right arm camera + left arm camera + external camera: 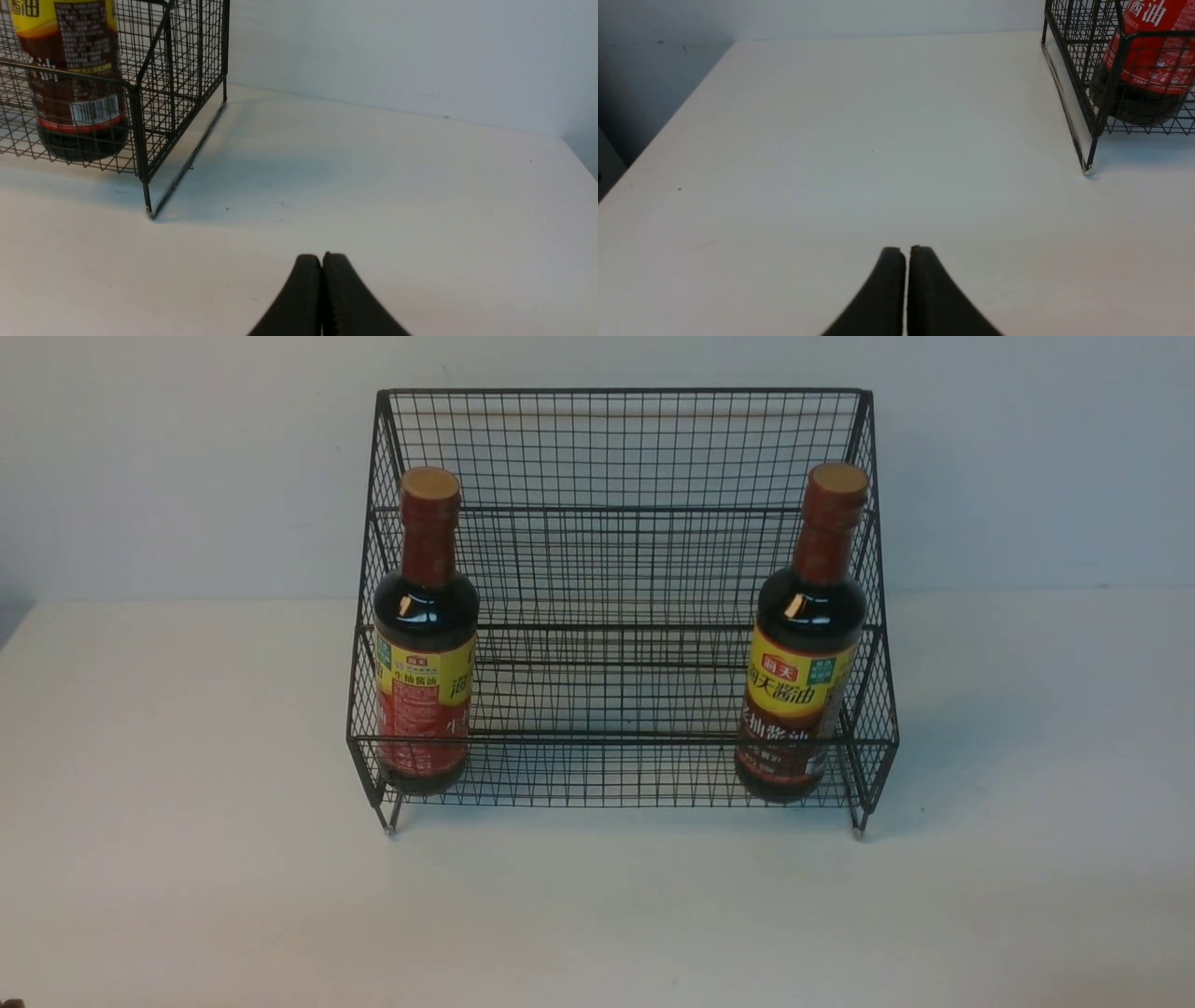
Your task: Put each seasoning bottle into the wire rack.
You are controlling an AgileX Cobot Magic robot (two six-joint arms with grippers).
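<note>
The black wire rack (621,457) stands at the back middle of the table. Two dark soy-sauce bottles stand upright in its lowest step: one bottle (425,635) at the left end, the other bottle (805,644) at the right end. Neither arm shows in the front view. My left gripper (906,248) is shut and empty, over bare table, well apart from the rack's left front foot (1087,169) and the left bottle (1148,60). My right gripper (321,255) is shut and empty, over bare table, apart from the rack's right corner (140,140) and the right bottle (74,79).
The white table (187,859) runs wide on both sides of the rack and in front of it. A pale wall stands just behind the rack. The table's left edge (663,130) and its right edge (579,158) show in the wrist views.
</note>
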